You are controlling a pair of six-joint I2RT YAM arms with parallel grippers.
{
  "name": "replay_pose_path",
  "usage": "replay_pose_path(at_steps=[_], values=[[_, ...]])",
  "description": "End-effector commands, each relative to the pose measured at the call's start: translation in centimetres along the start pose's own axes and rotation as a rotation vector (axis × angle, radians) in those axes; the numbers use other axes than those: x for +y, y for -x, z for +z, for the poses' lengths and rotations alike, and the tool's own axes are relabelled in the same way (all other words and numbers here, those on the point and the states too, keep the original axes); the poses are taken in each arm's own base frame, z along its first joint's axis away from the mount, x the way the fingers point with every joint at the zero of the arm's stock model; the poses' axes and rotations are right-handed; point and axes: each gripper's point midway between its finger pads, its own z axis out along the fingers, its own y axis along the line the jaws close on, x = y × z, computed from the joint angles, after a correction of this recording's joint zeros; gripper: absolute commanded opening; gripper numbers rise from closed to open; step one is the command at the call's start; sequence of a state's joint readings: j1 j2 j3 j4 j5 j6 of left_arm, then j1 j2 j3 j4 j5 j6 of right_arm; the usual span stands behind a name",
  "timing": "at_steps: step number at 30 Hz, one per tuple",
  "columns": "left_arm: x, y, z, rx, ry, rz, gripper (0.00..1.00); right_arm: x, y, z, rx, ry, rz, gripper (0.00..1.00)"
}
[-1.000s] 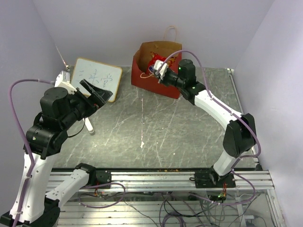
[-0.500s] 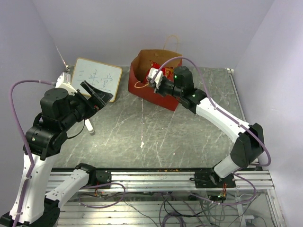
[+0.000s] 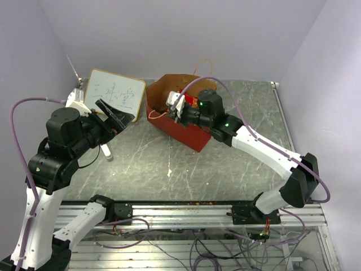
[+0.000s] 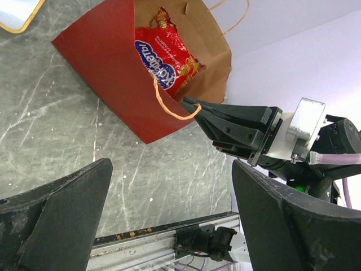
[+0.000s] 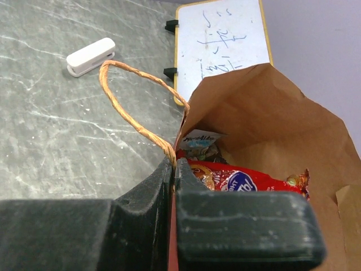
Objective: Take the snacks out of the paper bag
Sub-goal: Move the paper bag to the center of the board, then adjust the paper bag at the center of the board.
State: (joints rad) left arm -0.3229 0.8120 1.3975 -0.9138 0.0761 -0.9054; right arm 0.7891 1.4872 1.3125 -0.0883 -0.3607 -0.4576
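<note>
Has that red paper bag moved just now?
Yes. The paper bag has slid left and down in the top view, closing on the fixed whiteboard, with the right gripper jaws shut on its rim.

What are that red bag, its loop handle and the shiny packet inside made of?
The paper bag looks like matte paper, red outside, brown kraft inside, sharply creased. Its handle seems twisted paper cord, with a rope-like twist. The red packet is probably glossy plastic film: crinkled, shiny.

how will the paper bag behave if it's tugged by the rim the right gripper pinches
The paper bag looks floppy: thin creased kraft walls. Held at one edge by the right gripper, it may skew or tip.
</note>
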Motion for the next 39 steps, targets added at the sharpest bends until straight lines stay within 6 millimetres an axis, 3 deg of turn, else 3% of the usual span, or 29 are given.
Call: replay_pose_path(at_steps=[1,5,11,16,22,25,31,35,39], values=[[-0.5,-0.2,-0.5,0.022,-0.015,0.025,0.98,-1.2,2.9,-0.7,-0.074,-0.055,-0.022,0.02],[-0.5,0.0,-0.4,0.019,-0.009,0.036,0.98,-1.6,3.0,-0.8,-0.069,-0.075,-0.042,0.14],[-0.7,0.2,-0.1,0.021,-0.008,0.049,0.98,-2.0,3.1,-1.5,-0.053,-0.094,-0.066,0.47],[-0.7,0.3,0.1,0.022,-0.004,0.054,0.98,-1.6,3.6,-3.2,-0.055,-0.089,-0.106,0.74],[-0.6,0.4,0.3,0.022,0.007,0.068,0.99,-2.5,5.0,-5.4,-0.065,-0.150,-0.116,0.93],[-0.6,0.6,0.4,0.020,0.013,0.076,0.99,-4.0,6.3,-6.4,-0.089,-0.234,-0.097,0.99],[-0.6,0.6,0.8,0.024,0.014,0.085,0.99,-8.0,8.8,-7.7,-0.150,-0.388,-0.042,1.00],[-0.7,0.7,1.2,0.026,0.011,0.088,1.00,-12.3,8.7,-8.1,-0.172,-0.550,0.076,1.00],[-0.9,0.6,2.0,0.032,-0.003,0.088,1.00,-17.8,6.7,-8.9,-0.176,-0.700,0.271,1.00]])
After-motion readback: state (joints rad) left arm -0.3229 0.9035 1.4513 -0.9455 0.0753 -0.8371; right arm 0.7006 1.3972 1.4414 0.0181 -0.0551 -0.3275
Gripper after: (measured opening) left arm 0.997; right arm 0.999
